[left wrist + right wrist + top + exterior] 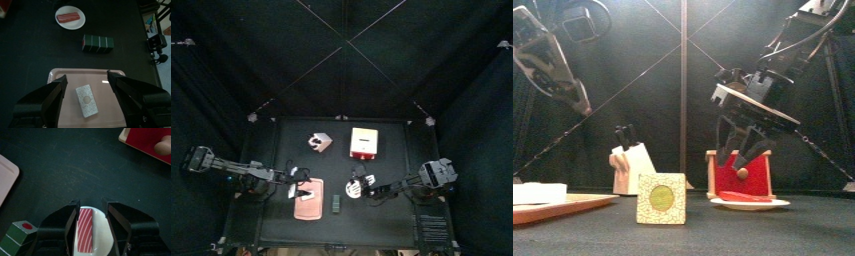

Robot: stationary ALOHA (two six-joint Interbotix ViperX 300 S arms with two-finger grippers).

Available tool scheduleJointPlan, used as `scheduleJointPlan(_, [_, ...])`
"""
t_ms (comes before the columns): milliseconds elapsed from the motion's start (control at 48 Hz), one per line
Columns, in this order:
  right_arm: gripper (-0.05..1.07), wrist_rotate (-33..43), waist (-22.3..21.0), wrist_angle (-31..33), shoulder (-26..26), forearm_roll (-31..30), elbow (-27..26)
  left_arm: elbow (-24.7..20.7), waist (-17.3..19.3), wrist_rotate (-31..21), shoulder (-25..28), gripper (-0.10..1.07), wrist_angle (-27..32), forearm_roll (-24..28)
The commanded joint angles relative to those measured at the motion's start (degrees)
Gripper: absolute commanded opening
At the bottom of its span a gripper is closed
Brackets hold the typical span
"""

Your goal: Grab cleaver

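Note:
A small whitish block with a brownish patch lies flat on the pink slab (70, 107). My left gripper (87, 80) hovers over it, open wide, with one jaw on each side and nothing held. In the front view the whitish block shows at the low left on the slab (573, 205). In the top view the left gripper (291, 186) is at the slab's (309, 207) far end. My right gripper (91, 205) is open above a white plate (100, 220) holding a red-striped piece.
A red-and-white box (366, 144) and a pale knife block (318, 142) stand at the back of the table. A small green box (98, 43) lies between the slab and the plate (70, 17). The right gripper (740, 150) hangs over the plate (751, 203).

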Motion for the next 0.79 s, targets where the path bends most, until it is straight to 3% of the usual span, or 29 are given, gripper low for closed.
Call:
scheduleJointPlan(0, [0.78,-0.09,-0.18,0.44,-2.81,-1.41,-1.49,-4.04,5.54,-0.18,-1.58,0.96,3.25,3.52])
scheduleJointPlan(104, [0.77,-0.09,-0.62,2.37,-4.39,-5.10,-1.76,-5.10,11.60,-0.26,-1.76,0.96,2.29,5.10])
scheduleJointPlan(229, [0.78,0.00,-0.79,6.94,-6.42,-10.90,-1.41,-4.83,19.78,-0.97,-1.67,0.96,-0.88,3.52])
scheduleJointPlan(438, [0.77,0.09,-0.79,11.95,-8.00,-12.48,-1.67,-5.01,31.46,-2.72,-0.44,0.96,-6.86,1.85])
scheduleJointPlan(542, [0.77,0.09,-0.97,12.30,-8.09,-12.57,-1.67,-6.15,34.72,-2.72,2.37,0.96,-8.17,2.02])
scheduleJointPlan(771, [0.77,0.09,-0.97,12.39,-8.00,-12.30,-0.97,-8.17,37.53,-2.64,10.55,0.96,-10.28,3.87])
